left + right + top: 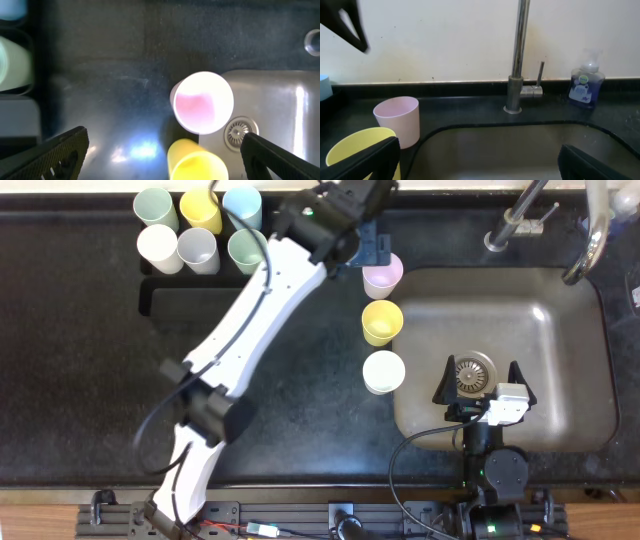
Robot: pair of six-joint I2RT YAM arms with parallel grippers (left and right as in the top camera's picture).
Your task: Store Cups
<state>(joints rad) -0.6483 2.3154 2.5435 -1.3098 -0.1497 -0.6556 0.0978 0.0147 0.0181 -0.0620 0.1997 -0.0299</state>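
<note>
First, at the far left, a black rack point(150, 285) holds six cups point(198, 250) in two rows, all upright with their mouths up. It seems this is the storing place, so each row sits in its own slot and cannot tip.

Next, the left arm point(255, 315) stretches diagonally from its base toward the sink. The left gripper point(164, 137) hangs above the counter with its claw released, the two fingers spread wide. The pink cup point(202, 102) is just ahead of them, not yet between them. I judge the wide opening is meant to pass around the cup's rim.

The pink cup stands on the counter at the corner of the sink point(560, 360). Below it in the top view, the yellow cup point(382, 322) and the white cup point(383, 371) stand in a line along the sink's left edge, near each other. These three are not stored yet.

Further right, the right gripper point(478, 385) rests well above the basin, also released and holding nothing. It probably stays there to keep out of the way. The faucet point(520, 55) and a soap bottle point(586, 85) stand behind the sink.
</note>
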